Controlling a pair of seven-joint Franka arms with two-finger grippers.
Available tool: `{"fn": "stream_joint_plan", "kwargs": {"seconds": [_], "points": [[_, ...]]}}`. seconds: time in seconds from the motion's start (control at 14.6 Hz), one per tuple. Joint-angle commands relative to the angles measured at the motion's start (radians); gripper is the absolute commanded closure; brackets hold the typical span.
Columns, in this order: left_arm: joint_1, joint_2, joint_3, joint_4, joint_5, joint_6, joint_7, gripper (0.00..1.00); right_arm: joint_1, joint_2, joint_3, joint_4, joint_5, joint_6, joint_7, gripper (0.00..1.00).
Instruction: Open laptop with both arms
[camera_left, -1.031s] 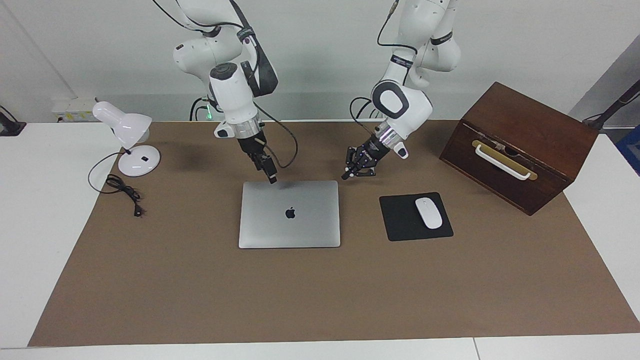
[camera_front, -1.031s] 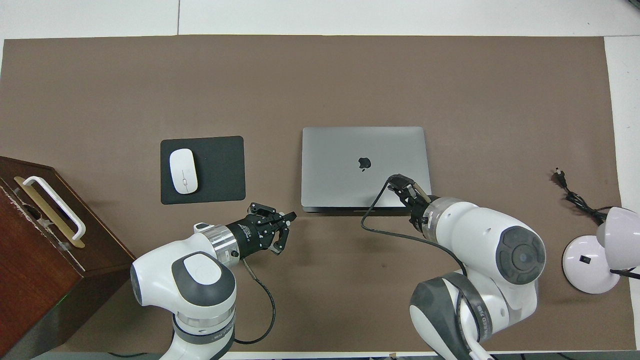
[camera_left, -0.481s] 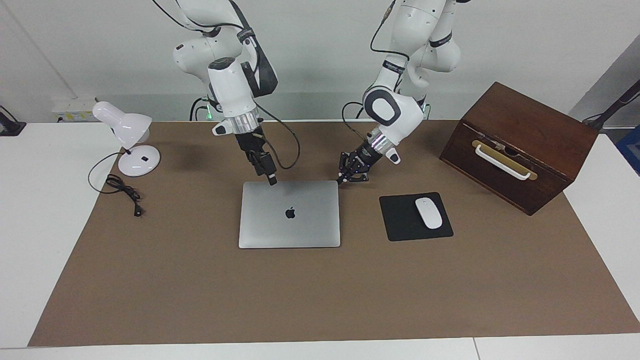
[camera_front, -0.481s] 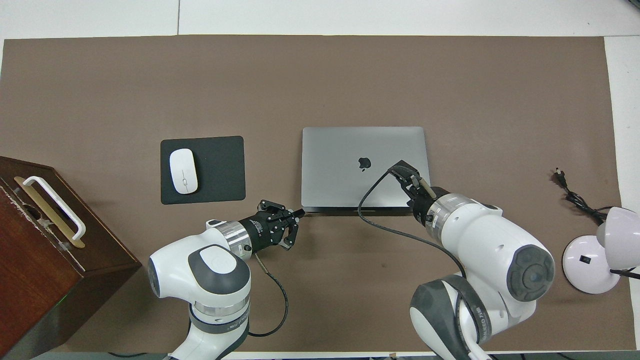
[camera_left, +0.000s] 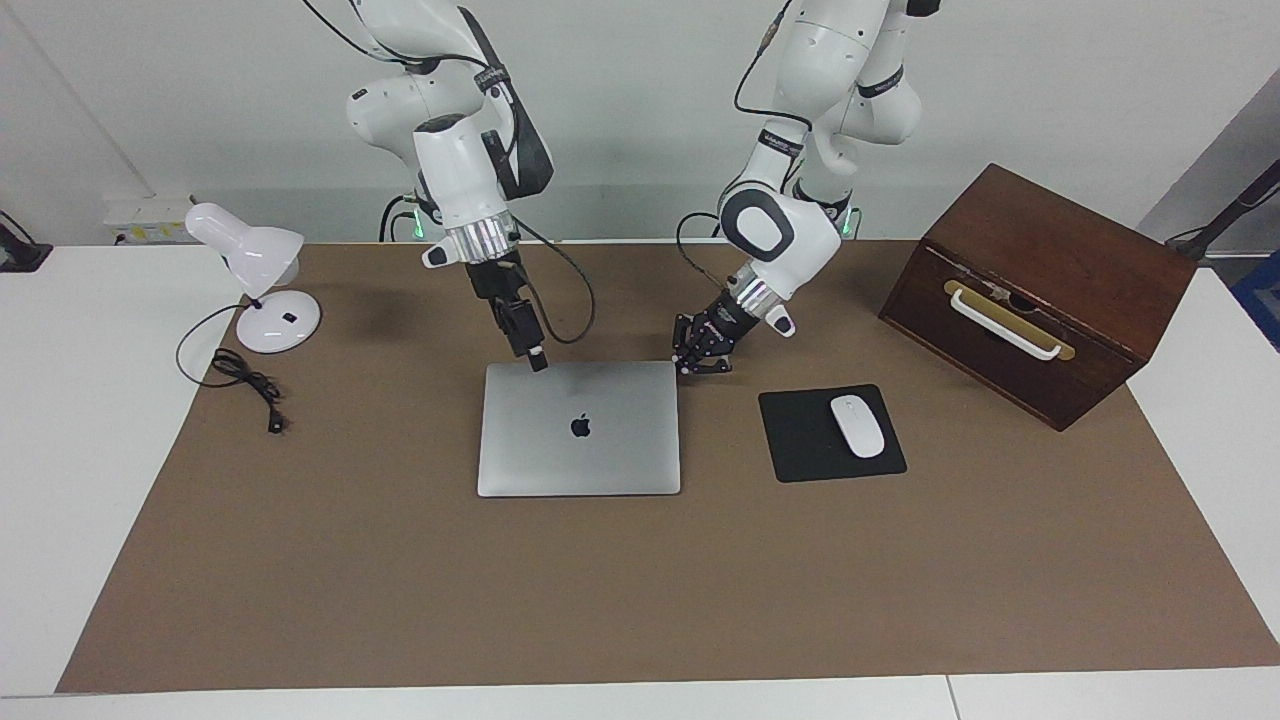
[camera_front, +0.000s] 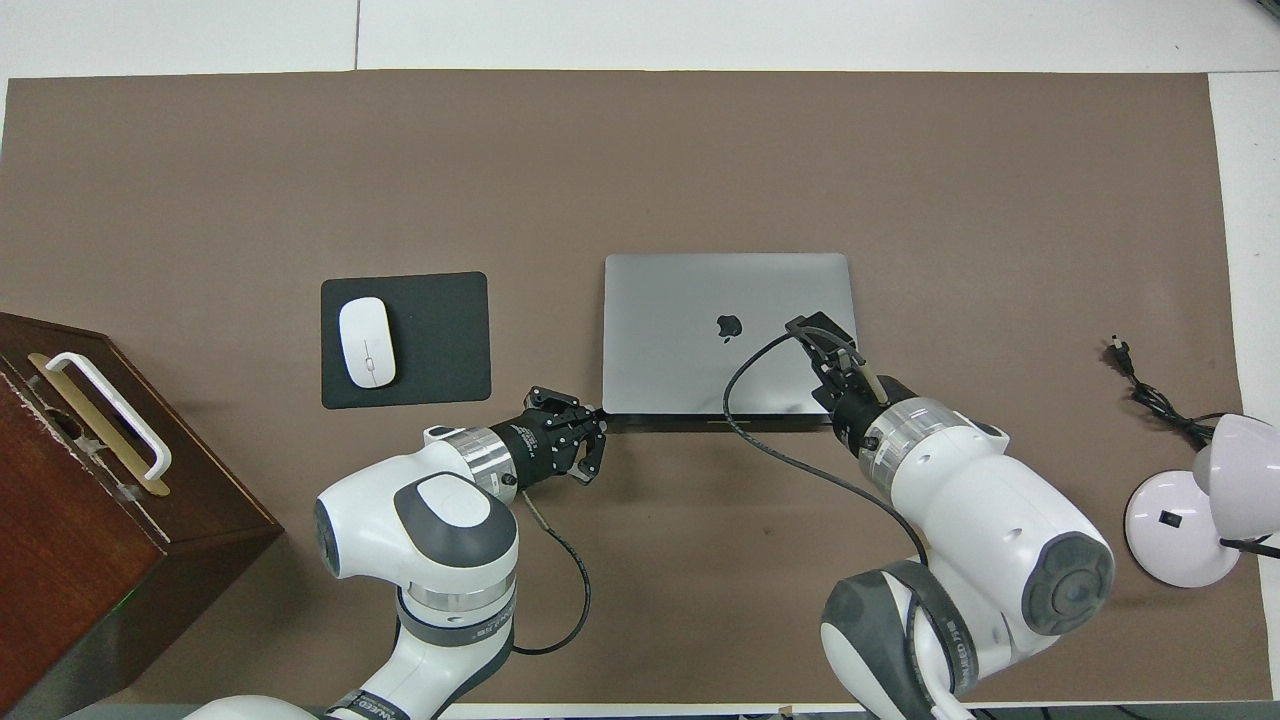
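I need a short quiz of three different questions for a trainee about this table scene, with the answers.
1. True or false: the laptop is open.
2. What lies on the mouse pad? A) plug B) mouse C) lamp
3. Which hand is at the laptop's corner nearest the pad?

Key:
1. False; the lid lies flat.
2. B, the mouse.
3. The left hand; the right hand is over the laptop's edge nearest the robots.
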Motion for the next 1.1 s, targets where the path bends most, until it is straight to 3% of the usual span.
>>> {"fn": "stream_joint_plan", "kwargs": {"seconds": [0.0,0.21,0.41,1.03], "points": [[-0.016,0.027,0.008,0.036,-0.034,0.031,0.024,1.0,0.002,-0.009,0.004,-0.019,-0.011,0.025,0.069,0.0],[-0.018,0.049,0.008,0.059,-0.034,0.044,0.024,1.0,0.014,-0.008,0.007,-0.034,-0.011,0.045,0.095,0.0],[-0.018,0.056,0.006,0.07,-0.034,0.047,0.024,1.0,0.08,0.032,0.006,-0.066,-0.011,0.184,0.147,0.0],[-0.02,0.096,0.004,0.093,-0.034,0.047,0.026,1.0,0.092,0.028,0.007,-0.137,-0.011,0.3,0.215,0.0]]}}
